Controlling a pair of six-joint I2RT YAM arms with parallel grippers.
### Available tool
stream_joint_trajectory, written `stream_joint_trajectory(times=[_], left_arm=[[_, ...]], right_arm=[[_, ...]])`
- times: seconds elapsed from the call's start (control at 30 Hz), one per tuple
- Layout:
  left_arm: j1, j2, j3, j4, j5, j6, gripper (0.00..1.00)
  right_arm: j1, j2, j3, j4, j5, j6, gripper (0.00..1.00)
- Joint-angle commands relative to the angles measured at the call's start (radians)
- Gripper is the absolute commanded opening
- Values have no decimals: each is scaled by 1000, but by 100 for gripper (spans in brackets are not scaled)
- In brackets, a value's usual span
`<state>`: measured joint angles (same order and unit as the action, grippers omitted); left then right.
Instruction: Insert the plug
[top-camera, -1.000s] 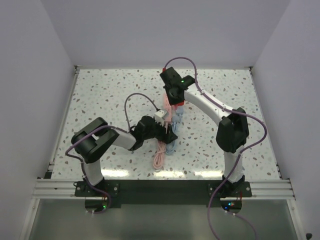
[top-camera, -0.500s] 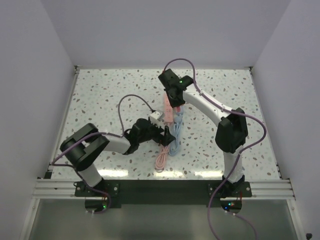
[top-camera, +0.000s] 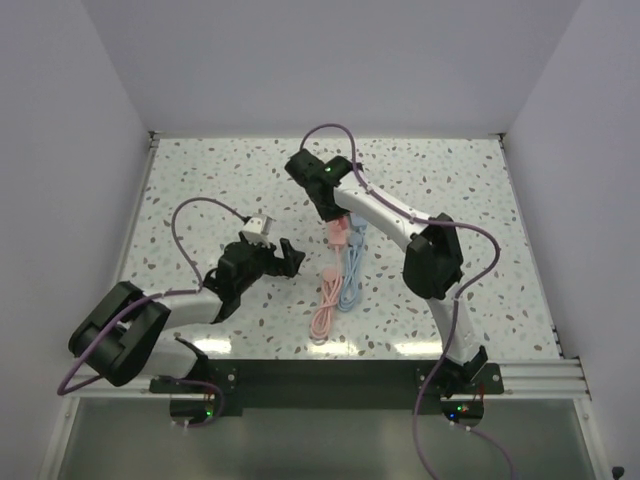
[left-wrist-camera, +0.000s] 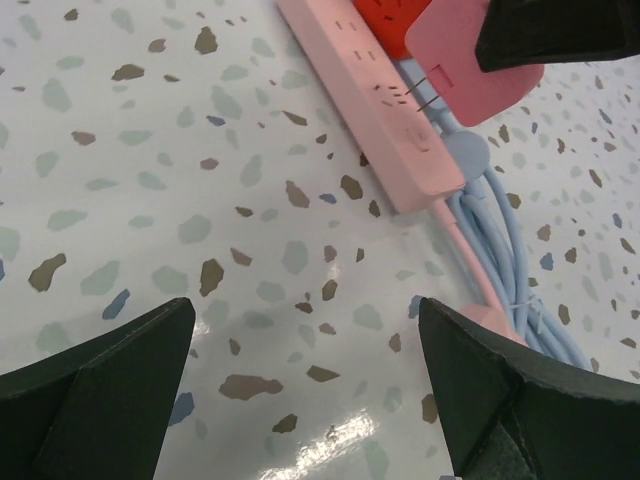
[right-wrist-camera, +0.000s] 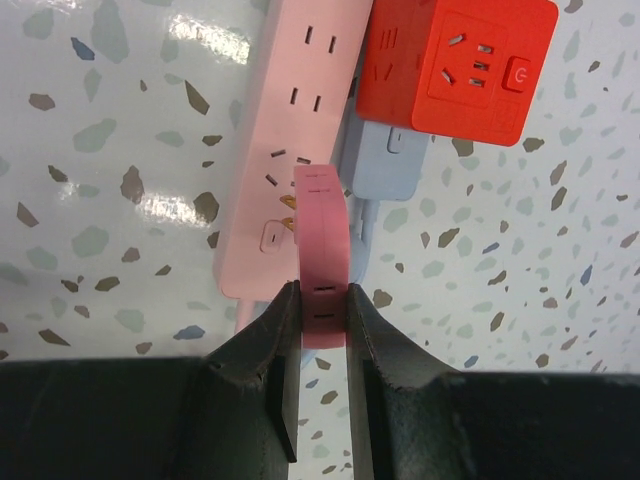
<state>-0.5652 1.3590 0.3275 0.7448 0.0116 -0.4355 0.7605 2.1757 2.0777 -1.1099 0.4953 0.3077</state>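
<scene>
**A:** While the speckled table (top-camera: 200, 190) fills about a third of the overhead view, shall we place everything from the pink power strip (right-wrist-camera: 290, 140) lying on it?

**B:** Fine. Biggest first: the left pincer (left-wrist-camera: 300, 400) hangs off to the left of the strip, apart from it. Its jaws are spread wide with only bare table between them. It holds nothing and touches nothing.

**A:** And the right pincer (right-wrist-camera: 322, 300)?

**B:** Directly above the strip, toward its cable end. The jaws are squeezed narrow on the pink plug (right-wrist-camera: 322, 220), clamping its two flat sides.

**A:** What lies around the strip?

**B:** A blue cable (top-camera: 350, 280) and a pink cable (top-camera: 324, 305) trail in loose loops from the strip's near end toward the arm bases. A red cube socket (right-wrist-camera: 455, 65) sits just beside the strip's right edge, toward its far end. A blue power strip lies under the cube, beside the pink strip.

**A:** So is the pink plug in?

**B:** Not seated. Its body stands clear of the strip's face, and its brass prongs (right-wrist-camera: 289, 203) show in the gap, right at a socket. I cannot tell whether their tips have entered the holes.
</scene>
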Motion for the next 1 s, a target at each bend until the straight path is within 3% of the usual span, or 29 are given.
stream_joint_trajectory(times=[0.0,0.33,0.97], left_arm=[[30,-23,-31,50,-22,-16,100],[39,-15,-41,59,7,-8,100],[48,3,-54,84,42,-11,100]], right_arm=[[8,28,80,-63,71,34,0],[10,124,214,-145,126,44,0],[10,191,306,-199,109,65,0]])
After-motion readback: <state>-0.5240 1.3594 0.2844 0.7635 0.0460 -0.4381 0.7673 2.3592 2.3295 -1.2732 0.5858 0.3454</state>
